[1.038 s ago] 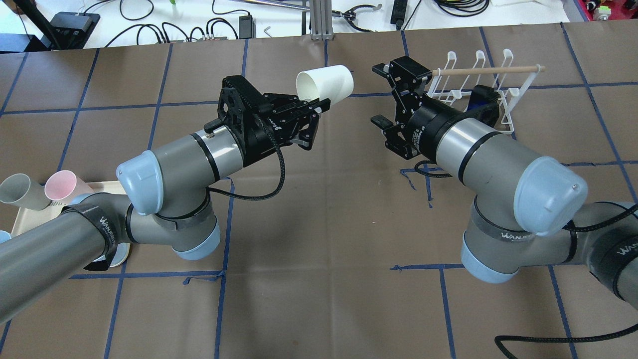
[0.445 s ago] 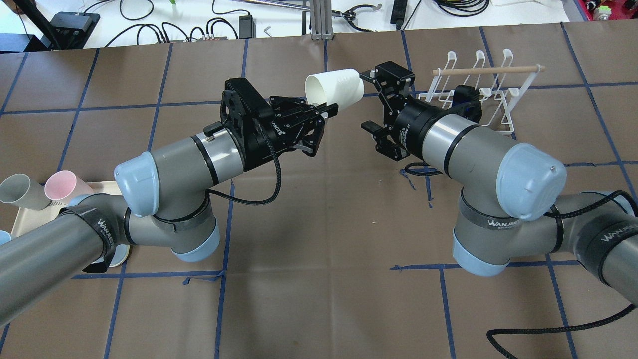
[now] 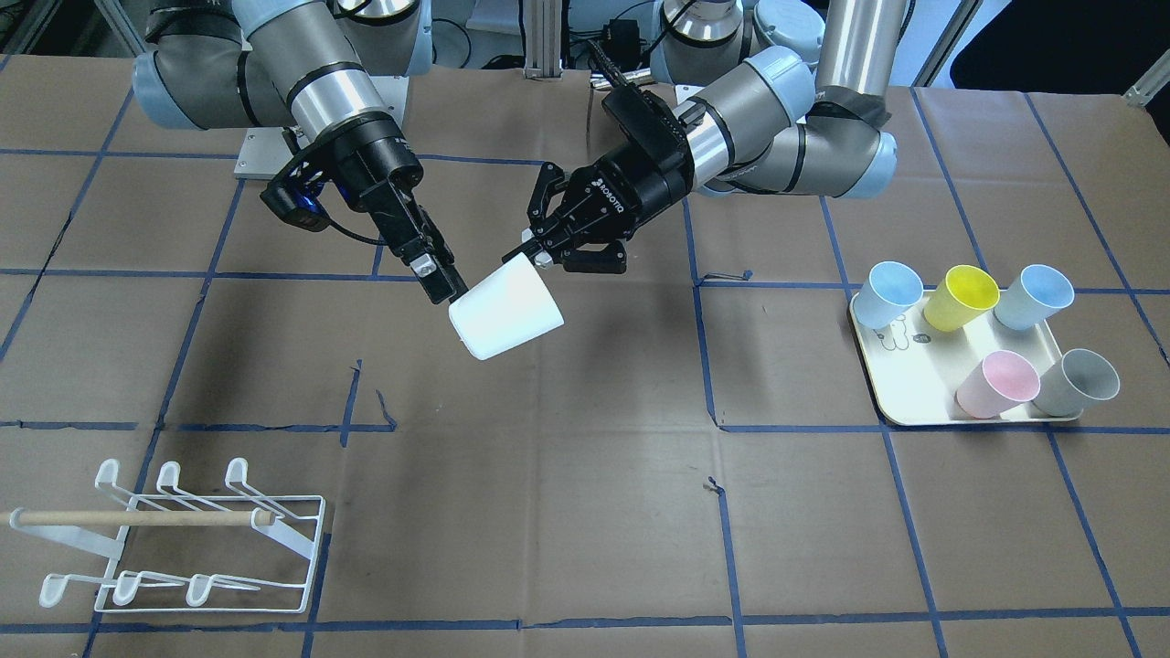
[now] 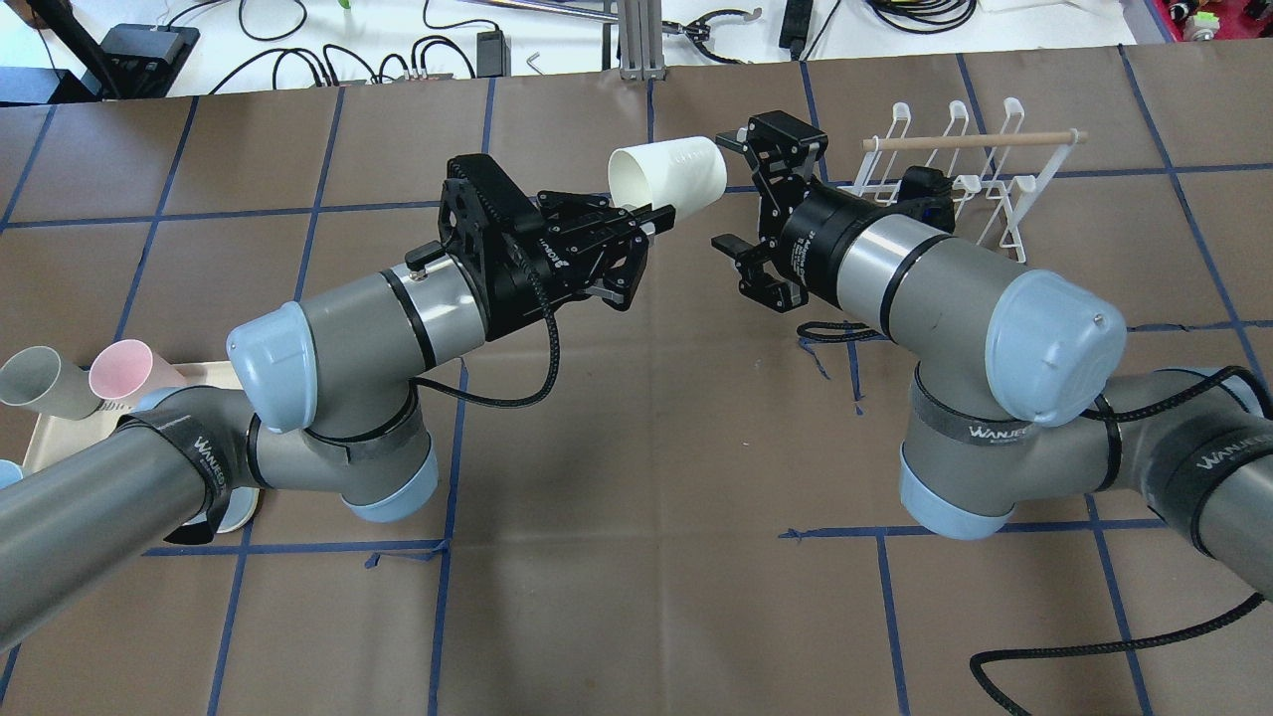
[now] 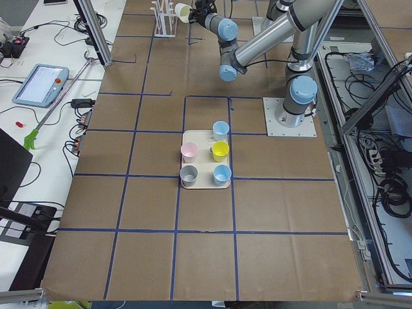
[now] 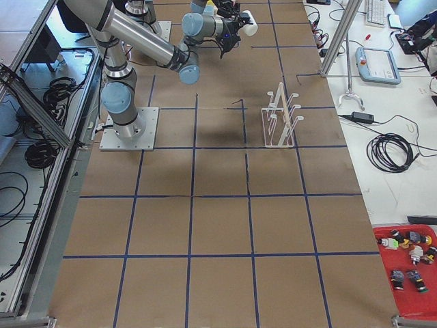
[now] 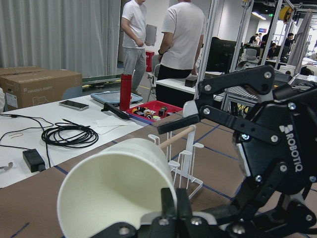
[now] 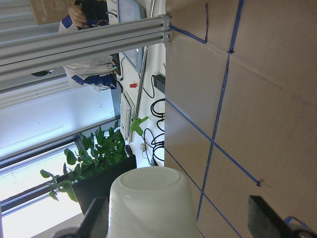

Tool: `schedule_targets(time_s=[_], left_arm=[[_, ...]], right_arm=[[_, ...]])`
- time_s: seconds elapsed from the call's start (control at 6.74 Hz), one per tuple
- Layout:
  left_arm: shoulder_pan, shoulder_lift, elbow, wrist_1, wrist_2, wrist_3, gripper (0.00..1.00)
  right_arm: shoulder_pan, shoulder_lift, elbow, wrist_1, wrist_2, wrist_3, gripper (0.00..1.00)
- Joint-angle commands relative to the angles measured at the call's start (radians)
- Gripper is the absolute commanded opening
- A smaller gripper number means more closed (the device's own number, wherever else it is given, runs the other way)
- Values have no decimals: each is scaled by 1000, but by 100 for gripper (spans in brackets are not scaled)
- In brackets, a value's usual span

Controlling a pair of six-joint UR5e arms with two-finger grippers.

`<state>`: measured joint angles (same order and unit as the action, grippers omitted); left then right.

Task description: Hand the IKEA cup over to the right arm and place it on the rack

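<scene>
A white IKEA cup [image 4: 668, 174] hangs on its side above the table's middle. My left gripper [image 4: 648, 214] is shut on its rim, one finger inside, also seen in the left wrist view [image 7: 171, 201]. My right gripper [image 4: 724, 191] is open, with its fingers on either side of the cup's base and not closed on it. In the right wrist view the cup's base [image 8: 151, 198] sits between the spread fingers [image 8: 267, 220], closer to the left one. The white wire rack [image 4: 955, 169] with its wooden dowel stands behind the right arm.
A cream tray [image 3: 914, 416] holds several coloured cups at my left side, and shows in the overhead view [image 4: 40, 438] too. The rack [image 3: 183, 539] stands apart on the table's right side. Cables and gear lie beyond the far edge.
My left gripper carried the cup slightly right, then held still. My right gripper moved left and forward until its open fingers came up around the cup's base.
</scene>
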<state>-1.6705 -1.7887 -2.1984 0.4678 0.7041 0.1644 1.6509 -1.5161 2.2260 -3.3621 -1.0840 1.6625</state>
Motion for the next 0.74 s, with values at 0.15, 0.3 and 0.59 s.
schedule_targets(time_s=[0.15, 0.3, 0.59], left_arm=[[0, -1, 3, 0, 2, -8, 0], [0, -1, 5, 0, 2, -12, 0], [0, -1, 6, 0, 2, -14, 1]], right_arm=[[23, 5, -20, 20, 1, 3, 99], [24, 7, -20, 20, 1, 2, 99], [38, 22, -29, 21, -1, 2, 99]])
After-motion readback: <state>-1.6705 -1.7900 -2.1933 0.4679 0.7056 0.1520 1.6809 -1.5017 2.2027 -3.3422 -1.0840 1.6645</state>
